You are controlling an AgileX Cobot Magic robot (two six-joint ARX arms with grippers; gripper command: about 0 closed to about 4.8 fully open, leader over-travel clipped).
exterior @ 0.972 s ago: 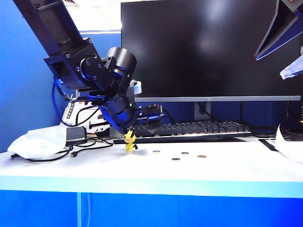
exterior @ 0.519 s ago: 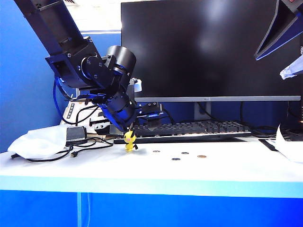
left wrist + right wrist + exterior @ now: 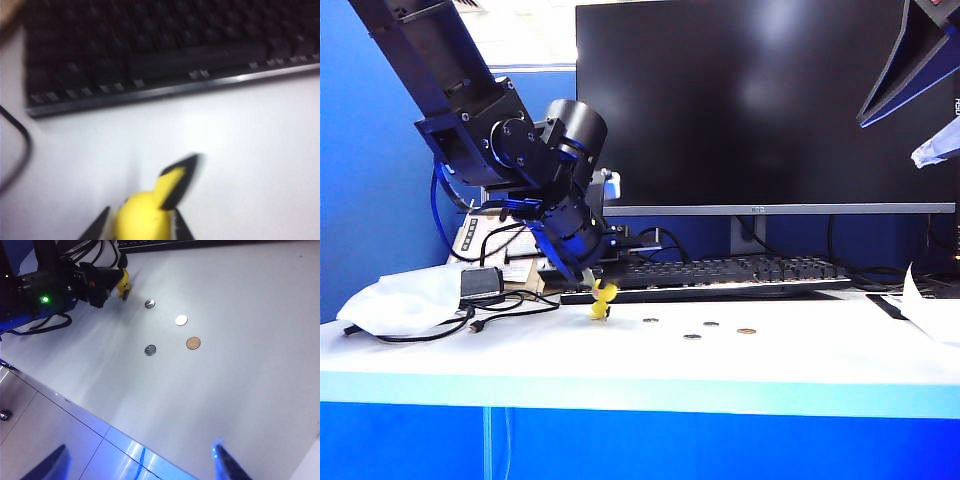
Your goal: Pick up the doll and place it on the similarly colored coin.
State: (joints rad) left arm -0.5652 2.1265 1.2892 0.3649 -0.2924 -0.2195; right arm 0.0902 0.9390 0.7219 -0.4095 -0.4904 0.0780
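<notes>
The doll [image 3: 603, 298], tiny and bright yellow with black ear tips, leans tilted on the white table in front of the keyboard. My left gripper [image 3: 590, 290] reaches down to it. In the left wrist view its dark fingers are on both sides of the doll [image 3: 145, 215], and the left gripper [image 3: 142, 231] is still closing on it. The brass-tinted coin [image 3: 746, 330] lies to the doll's right, apart from it, and shows as the coin [image 3: 193, 343] in the right wrist view. My right gripper [image 3: 142, 460] hangs open high above the table's front edge, holding nothing.
Three grey coins [image 3: 149, 303], [image 3: 181, 320], [image 3: 150, 350] lie between the doll and the brass coin. A black keyboard [image 3: 720, 272] and monitor [image 3: 760, 100] stand behind. White cloth [image 3: 400, 300] and cables [image 3: 510, 305] are at the left, paper [image 3: 930, 310] at the right.
The left gripper's fingers are coming together onto the doll. The doll has tipped and shifted slightly right. The right arm has not moved.
</notes>
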